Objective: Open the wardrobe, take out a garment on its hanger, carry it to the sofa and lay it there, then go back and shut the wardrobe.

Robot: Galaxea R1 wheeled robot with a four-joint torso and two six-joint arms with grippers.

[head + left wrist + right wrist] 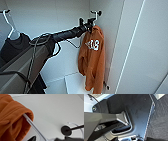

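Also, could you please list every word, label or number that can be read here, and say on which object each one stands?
White block letters on the chest of the orange hoodie: folded and blurred, not readable as a word.
Round emblem on the robot's body in the right wrist view: too small to read.
No other text can be seen.

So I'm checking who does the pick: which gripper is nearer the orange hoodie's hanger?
Left. The left gripper is up at the white hanger, right above the orange hoodie inside the wardrobe. The right wrist view shows floor and the robot's own body, so that arm hangs low, away from it.
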